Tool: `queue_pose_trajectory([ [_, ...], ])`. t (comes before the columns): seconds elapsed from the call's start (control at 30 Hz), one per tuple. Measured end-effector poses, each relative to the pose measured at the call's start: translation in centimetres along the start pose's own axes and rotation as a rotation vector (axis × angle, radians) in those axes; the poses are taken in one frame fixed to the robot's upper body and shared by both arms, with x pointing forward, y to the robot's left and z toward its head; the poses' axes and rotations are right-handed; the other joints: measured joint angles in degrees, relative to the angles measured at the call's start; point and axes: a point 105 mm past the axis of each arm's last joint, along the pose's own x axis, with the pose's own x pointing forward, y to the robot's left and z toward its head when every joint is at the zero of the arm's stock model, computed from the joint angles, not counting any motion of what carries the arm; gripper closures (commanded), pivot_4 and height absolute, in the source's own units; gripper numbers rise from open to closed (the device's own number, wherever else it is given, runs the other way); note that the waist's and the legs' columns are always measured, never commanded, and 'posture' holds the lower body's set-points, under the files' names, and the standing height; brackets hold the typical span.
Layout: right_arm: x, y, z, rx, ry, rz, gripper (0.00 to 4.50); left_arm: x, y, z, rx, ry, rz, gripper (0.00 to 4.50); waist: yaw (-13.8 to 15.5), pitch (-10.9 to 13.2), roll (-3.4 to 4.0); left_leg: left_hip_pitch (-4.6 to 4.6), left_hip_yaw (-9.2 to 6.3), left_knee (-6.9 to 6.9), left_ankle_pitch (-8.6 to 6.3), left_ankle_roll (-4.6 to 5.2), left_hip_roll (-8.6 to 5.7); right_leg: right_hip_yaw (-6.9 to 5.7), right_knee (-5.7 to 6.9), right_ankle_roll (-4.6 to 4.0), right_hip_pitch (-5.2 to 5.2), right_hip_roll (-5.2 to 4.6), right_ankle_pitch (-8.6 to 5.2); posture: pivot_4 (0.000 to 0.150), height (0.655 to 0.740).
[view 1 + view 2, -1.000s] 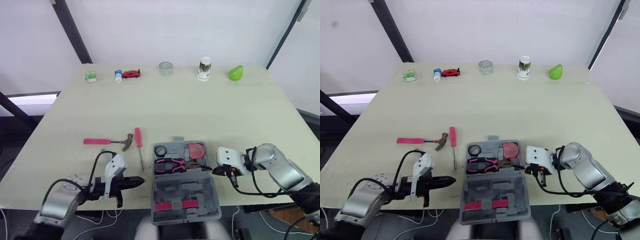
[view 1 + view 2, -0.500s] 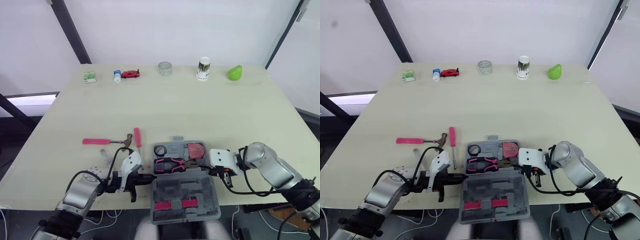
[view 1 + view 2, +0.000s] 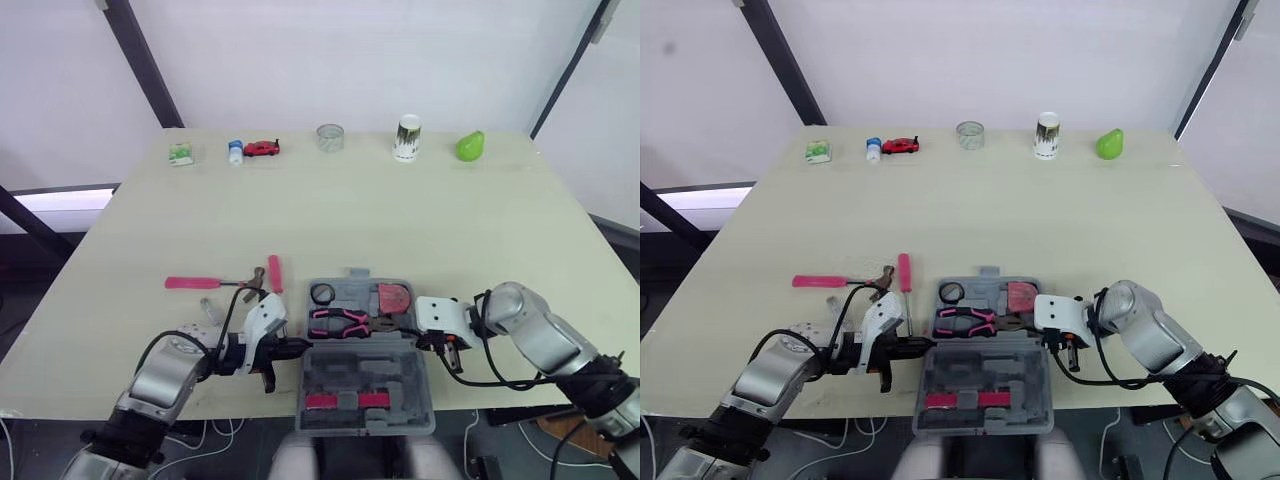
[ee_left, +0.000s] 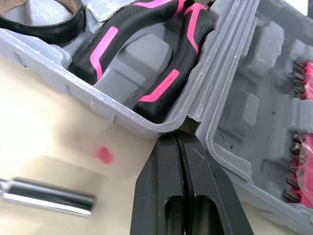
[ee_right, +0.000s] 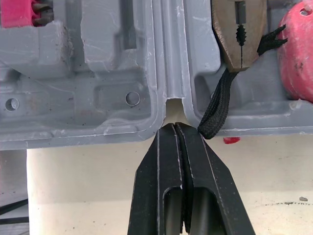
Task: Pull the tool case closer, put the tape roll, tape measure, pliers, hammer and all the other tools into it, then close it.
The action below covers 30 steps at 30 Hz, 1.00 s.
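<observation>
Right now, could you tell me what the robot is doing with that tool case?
Both grippers are shut, the left gripper and right gripper each tipped against one end of the hinge of the open tool case. Pliers, tape roll and tape measure lie inside; the hammer and screwdriver lie on the table beside it.

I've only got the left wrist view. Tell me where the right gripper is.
Observer: The right gripper is shut, its tip at the hinge notch on the right side of the tool case.
Operator: Name what lies outside the case.
Observer: The hammer and the pink-handled screwdriver lie on the table, left of the case.
Operator: Say what sits by the nose of the pliers.
Observer: The red tape measure, in the far half's right compartment.
</observation>
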Motion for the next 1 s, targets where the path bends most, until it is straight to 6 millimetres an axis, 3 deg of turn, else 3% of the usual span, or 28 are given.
queue_pose_trajectory([
  [1.0, 1.0, -2.8, -0.5, 0.073, -0.032, -0.071, 4.50, 1.5, 2.4, 0.8, 0.026, -0.014, 0.034, 4.47, -0.1, 0.0, 0.00, 0.34, -0.14, 0.82, 0.00, 0.01, 0.01, 0.00, 0.76, -0.02, 0.38, 0.06, -0.01, 0.150, 0.7400],
])
